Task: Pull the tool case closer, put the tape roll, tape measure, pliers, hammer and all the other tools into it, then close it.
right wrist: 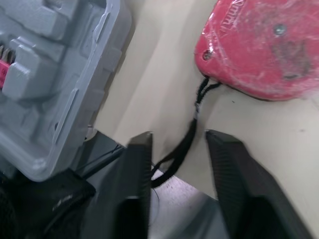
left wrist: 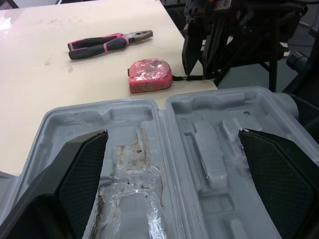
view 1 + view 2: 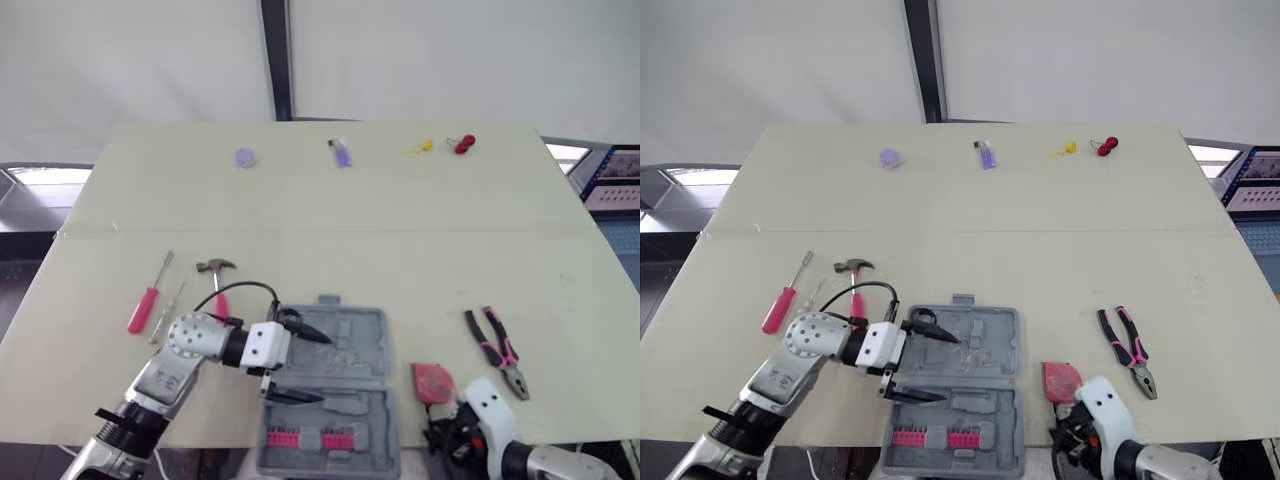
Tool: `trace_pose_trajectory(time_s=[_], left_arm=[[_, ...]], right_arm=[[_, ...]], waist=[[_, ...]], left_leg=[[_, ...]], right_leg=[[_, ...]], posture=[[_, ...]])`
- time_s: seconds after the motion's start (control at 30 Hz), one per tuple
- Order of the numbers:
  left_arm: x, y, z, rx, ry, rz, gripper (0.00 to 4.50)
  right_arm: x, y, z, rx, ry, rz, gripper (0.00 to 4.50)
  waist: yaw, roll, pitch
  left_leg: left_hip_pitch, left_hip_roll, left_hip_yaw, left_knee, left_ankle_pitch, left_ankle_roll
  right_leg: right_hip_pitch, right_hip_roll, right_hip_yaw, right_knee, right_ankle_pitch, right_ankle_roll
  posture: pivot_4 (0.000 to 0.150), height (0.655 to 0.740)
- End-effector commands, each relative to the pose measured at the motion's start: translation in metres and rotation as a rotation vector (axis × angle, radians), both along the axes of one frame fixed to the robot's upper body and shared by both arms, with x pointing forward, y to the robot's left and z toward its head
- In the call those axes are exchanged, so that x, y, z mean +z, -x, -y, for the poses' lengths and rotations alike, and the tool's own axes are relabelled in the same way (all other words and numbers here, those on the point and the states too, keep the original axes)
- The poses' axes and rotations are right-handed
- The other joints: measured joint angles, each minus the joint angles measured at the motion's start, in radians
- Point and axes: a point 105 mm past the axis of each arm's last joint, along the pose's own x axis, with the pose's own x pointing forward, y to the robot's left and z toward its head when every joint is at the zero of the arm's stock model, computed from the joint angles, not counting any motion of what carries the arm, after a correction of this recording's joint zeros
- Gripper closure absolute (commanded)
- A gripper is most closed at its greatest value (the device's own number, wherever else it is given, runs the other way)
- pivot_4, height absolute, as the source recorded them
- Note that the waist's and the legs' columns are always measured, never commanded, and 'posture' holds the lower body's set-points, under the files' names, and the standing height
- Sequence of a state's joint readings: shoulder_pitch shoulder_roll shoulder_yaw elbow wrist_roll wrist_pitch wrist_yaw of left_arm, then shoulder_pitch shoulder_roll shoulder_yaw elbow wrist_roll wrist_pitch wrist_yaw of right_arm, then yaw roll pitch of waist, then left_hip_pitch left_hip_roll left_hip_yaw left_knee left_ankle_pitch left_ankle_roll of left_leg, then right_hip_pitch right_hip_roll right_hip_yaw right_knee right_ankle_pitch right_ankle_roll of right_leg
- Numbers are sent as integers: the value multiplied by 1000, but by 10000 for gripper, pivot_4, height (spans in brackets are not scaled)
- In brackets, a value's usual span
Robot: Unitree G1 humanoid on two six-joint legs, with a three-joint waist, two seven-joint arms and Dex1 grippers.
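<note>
Left end effector (image 3: pixel 322 369) hangs spread wide over the open tool case (image 3: pixel 355 400) at the near edge of the counter (image 3: pixel 400 220); right end effector (image 1: pixel 179 144) sits by the tape measure (image 1: pixel 259 45) beside it, fingers parted astride its strap (image 1: pixel 195 119); probably best to grip the body squarely, not the cord.

Left arm (image 3: pixel 160 385): comes in from lower left, forearm slanting up and to the right. Wrist bent, so the left gripper (image 3: pixel 300 365) points sideways toward the robot's right, roughly level. Its two black fingers (image 2: pixel 75 174) are spread wide, one farther from the robot, one nearer, nothing between them. Black cable (image 3: pixel 250 290) arches over the wrist.

Right arm (image 3: pixel 545 462): low at lower right, white wrist housing (image 3: pixel 490 400) uppermost. Right gripper (image 1: pixel 180 135) aims down and leftward, fingers parted with a clear gap.
</note>
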State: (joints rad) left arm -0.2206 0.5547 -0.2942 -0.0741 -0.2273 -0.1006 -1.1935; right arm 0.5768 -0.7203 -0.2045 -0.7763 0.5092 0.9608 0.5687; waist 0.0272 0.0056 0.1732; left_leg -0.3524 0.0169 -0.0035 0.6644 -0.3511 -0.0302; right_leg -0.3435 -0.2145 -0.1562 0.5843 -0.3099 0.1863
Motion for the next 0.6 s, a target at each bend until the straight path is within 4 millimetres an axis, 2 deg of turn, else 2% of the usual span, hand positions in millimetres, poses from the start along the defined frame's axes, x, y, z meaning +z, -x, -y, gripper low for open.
trace_pose_trajectory(time_s=[0.03, 0.07, 0.1, 0.17, 0.23, 0.37, 0.5, 0.6], left_arm=[[8, 3, 4, -1, 29, 54, 0], [9, 3, 3, 7, 38, 62, 0], [11, 2, 3, 15, 47, 70, 0], [14, 0, 3, 31, 66, 93, 0], [14, 1, 2, 38, 74, 112, 0], [11, 10, 2, 25, 106, 138, 0], [1, 17, 2, -1, 89, 163, 0], [-1, 20, 4, -3, 95, 169, 0]], right_arm=[[22, -1, 6, 115, -26, 45, 7204], [30, -6, 10, 170, -27, 77, 2210], [40, -14, 13, 225, -22, 132, 422], [51, -31, 18, 397, 52, 263, 422], [48, -35, 21, 607, 120, 325, 422], [29, -50, 29, 809, 161, 405, 422], [12, -62, 39, 902, 188, 448, 422], [12, -72, 33, 920, 161, 498, 422]], waist=[[1, 0, 0], [1, 0, 0], [1, 0, 0], [0, -1, 0], [-2, -1, 0], [-2, -2, 1], [-1, -2, 1], [-4, -2, 1]], left_leg=[[0, 0, 0, 0, 0, 0], [0, 0, 0, 0, 0, 0], [0, 0, 0, 0, 0, 0], [0, 0, 0, 0, 0, 0], [1, 0, 0, 1, 0, 0], [1, 0, 0, -1, 0, 0], [0, 0, 0, 1, 0, 0], [1, 0, 0, 2, 0, 0]], right_leg=[[0, 0, 0, 0, 0, 0], [0, 0, 0, 0, 0, 0], [0, 0, 0, 0, 0, 0], [1, 0, -1, -1, 0, 0], [1, 0, 0, -1, 0, 0], [1, 0, -1, -2, 0, 0], [2, 0, -1, -3, 1, 0], [3, 0, -1, -2, 1, 0]], posture=[[1500, 7400], [1500, 7400], [1500, 7400], [1500, 7400], [1500, 7400], [1500, 7400], [1500, 7400], [1500, 7400]])
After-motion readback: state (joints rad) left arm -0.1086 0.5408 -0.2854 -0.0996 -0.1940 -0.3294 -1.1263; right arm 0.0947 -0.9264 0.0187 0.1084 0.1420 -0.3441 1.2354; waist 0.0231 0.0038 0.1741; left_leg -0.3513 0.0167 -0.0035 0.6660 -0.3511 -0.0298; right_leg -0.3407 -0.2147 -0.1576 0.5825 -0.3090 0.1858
